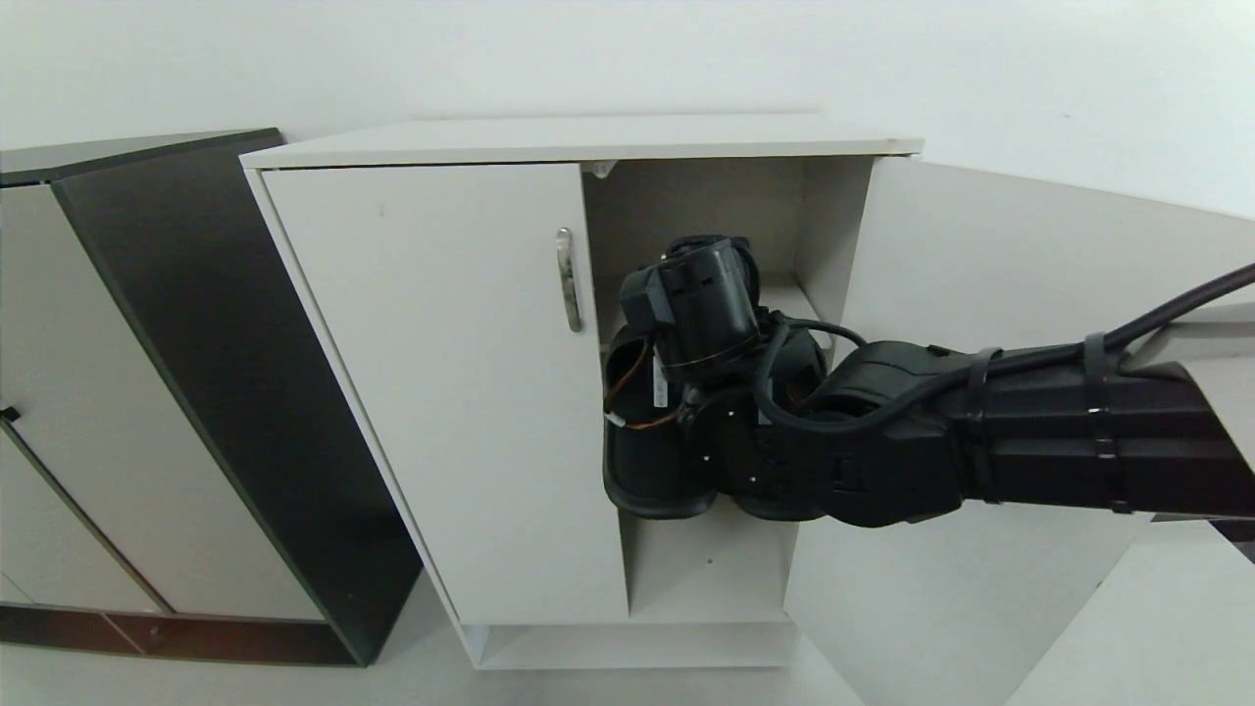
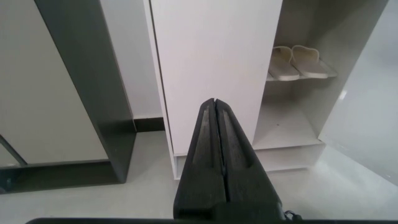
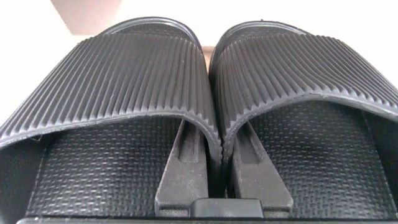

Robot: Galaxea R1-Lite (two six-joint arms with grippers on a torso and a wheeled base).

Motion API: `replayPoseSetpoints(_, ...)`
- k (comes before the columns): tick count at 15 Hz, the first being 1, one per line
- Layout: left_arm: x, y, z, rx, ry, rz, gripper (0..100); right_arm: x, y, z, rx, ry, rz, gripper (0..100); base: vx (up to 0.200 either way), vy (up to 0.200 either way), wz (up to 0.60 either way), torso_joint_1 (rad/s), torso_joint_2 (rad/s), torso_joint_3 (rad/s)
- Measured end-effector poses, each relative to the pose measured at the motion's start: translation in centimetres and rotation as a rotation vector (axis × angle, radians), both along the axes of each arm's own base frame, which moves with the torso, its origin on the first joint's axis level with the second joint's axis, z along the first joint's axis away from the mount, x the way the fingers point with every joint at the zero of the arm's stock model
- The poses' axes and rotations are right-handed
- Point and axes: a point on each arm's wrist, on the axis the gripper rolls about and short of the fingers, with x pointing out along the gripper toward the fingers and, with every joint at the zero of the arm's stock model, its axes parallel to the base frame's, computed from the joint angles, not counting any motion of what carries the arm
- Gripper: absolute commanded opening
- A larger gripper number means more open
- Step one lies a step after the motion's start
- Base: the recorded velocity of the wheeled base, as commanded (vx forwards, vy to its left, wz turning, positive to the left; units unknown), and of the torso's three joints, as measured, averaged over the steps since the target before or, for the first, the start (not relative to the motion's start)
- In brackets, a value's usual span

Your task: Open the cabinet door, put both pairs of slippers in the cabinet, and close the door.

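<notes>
Pinching the ribbed black slippers (image 3: 124, 81) by their touching inner sides, my right claw (image 3: 219, 174) holds them in the cabinet's (image 1: 588, 139) open half, between the closed door's (image 1: 441, 392) edge and the side wall (image 1: 828, 226).

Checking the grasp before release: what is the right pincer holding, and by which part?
The black slippers, pinched together by their touching inner strap edges.

On my screen the black slippers (image 3: 124, 81) look like matt rubber: the straps are finely ribbed, and the footbeds have a small pebbled grain. The cabinet (image 1: 431, 392) seems to be smooth, matt white laminated board, and its handle (image 1: 566, 279) is shiny metal. The pale slippers (image 2: 301, 62) look smooth and dull. The left tool (image 2: 214, 106) is matt black plastic with long grooves.
</notes>
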Motion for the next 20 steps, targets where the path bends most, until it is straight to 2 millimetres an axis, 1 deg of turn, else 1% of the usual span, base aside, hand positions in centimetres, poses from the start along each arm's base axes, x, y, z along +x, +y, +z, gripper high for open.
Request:
replayPoseSetpoints(3,0.0,0.0,0.0,0.003,0.0,0.0,0,1.0,-0.4,-0.7,-0.014,0.013,-0.026,0,0.0,0.0,0.0,0.0,0.0,0.0)
replayPoseSetpoints(8,0.0,0.0,0.0,0.006,0.0,0.0,0,1.2,-0.5,-1.1,-0.043,0.034,-0.028,0,0.0,0.0,0.0,0.0,0.0,0.0)
replayPoseSetpoints(14,0.0,0.0,0.0,0.007,0.0,0.0,0,2.1,-1.2,-0.9,-0.042,0.031,-0.052,0,0.2,0.0,0.0,0.003,0.0,0.002)
replayPoseSetpoints(20,0.0,0.0,0.0,0.004,-0.001,-0.001,0,2.2,-1.1,-1.0,-0.046,0.03,-0.048,0,0.2,0.0,0.0,0.002,0.0,0.0)
